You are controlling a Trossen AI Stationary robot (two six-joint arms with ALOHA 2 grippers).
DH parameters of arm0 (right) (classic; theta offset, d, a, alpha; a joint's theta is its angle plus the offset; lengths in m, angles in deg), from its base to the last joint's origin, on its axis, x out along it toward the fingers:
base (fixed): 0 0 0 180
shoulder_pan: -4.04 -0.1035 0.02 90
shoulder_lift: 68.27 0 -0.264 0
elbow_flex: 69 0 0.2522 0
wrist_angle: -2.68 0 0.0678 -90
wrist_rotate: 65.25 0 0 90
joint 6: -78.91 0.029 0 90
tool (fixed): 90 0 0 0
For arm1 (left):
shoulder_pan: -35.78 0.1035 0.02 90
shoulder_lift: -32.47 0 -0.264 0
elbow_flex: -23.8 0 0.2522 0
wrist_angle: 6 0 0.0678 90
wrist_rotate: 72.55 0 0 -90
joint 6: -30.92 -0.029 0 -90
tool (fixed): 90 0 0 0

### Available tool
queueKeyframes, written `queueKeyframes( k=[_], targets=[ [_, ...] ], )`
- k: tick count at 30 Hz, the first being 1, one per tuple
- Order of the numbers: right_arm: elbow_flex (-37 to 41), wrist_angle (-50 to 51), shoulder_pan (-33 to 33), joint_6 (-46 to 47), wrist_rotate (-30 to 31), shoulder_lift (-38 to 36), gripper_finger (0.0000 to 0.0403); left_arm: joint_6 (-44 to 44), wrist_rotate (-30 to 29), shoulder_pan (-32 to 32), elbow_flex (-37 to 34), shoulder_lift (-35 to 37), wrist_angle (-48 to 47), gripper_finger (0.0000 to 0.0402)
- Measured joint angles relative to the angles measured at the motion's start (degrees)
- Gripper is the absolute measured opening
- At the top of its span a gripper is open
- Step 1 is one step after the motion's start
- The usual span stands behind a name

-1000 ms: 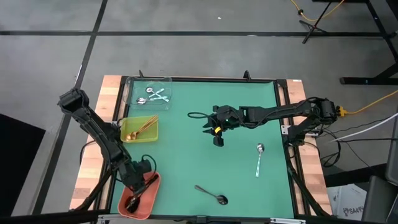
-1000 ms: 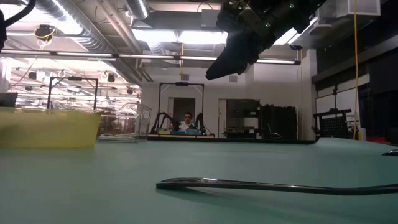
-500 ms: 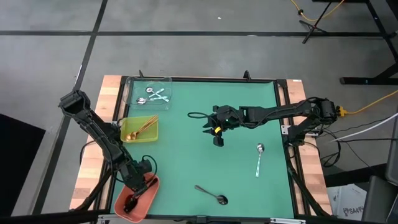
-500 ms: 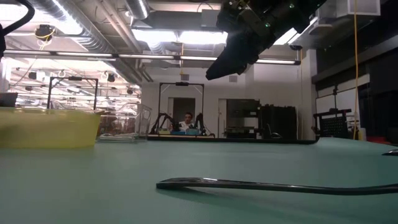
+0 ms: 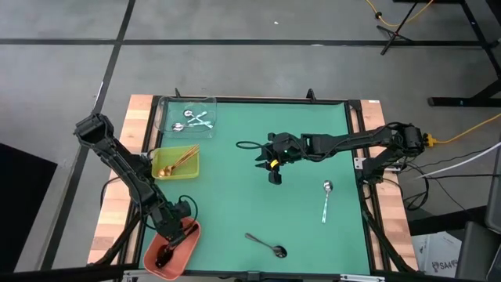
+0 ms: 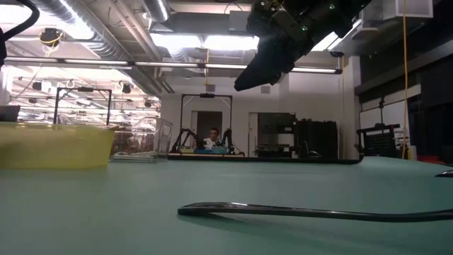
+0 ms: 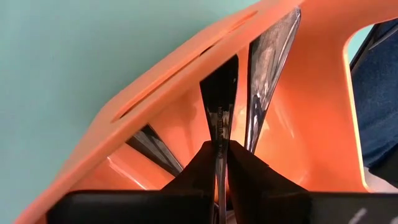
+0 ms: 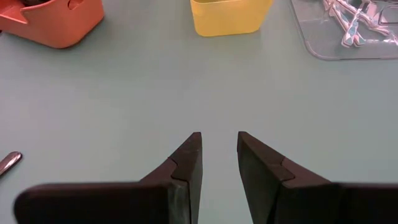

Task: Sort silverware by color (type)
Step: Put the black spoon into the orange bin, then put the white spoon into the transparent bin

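My left gripper (image 5: 174, 233) reaches into the salmon-orange tray (image 5: 188, 254) at the table's near left corner and is shut on a dark spoon (image 7: 219, 93). Two more dark spoons (image 7: 268, 68) lean inside that tray. My right gripper (image 5: 274, 174) hangs open over the middle of the green mat with nothing between its fingers (image 8: 189, 155). A silver spoon (image 5: 326, 200) lies flat on the mat at the right. Another dark spoon (image 5: 266, 245) lies flat near the front edge. My left gripper pinches the dark spoon's thin handle (image 7: 219, 144) between its two fingertips. The fingers slant down into the tray and lie along the handle. The spoon's wider far end (image 7: 221, 81) points at the tray's wall, inside the tray; whether it rests there I cannot tell.
A yellow-green tray (image 5: 160, 168) holding gold spoons stands at the left edge. Behind it, a clear tray (image 5: 168, 117) holds silver spoons. In the low view the loose dark spoon (image 6: 297, 210) lies close in front, with bare green mat around it.
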Motion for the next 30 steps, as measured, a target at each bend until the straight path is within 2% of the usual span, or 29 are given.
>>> queueKeyframes(
  k=[8, 18, 30],
  targets=[
    [0.0, 0.0, 0.0, 0.0, 0.0, 0.0, 0.0092, 0.0, 0.0, 0.0, 0.0, 0.0, 0.0, 0.0025],
    [0.0, 0.0, 0.0, 0.0, 0.0, 0.0, 0.0092, -0.1, 0.1, 0.0, 0.0, 0.0, -0.2, 0.0079],
    [0.0, 0.0, 0.0, 0.0, 0.0, 0.0, 0.0092, -0.3, 1.7, 0.0, 0.0, 0.0, 0.0, 0.0084]
  ],
)
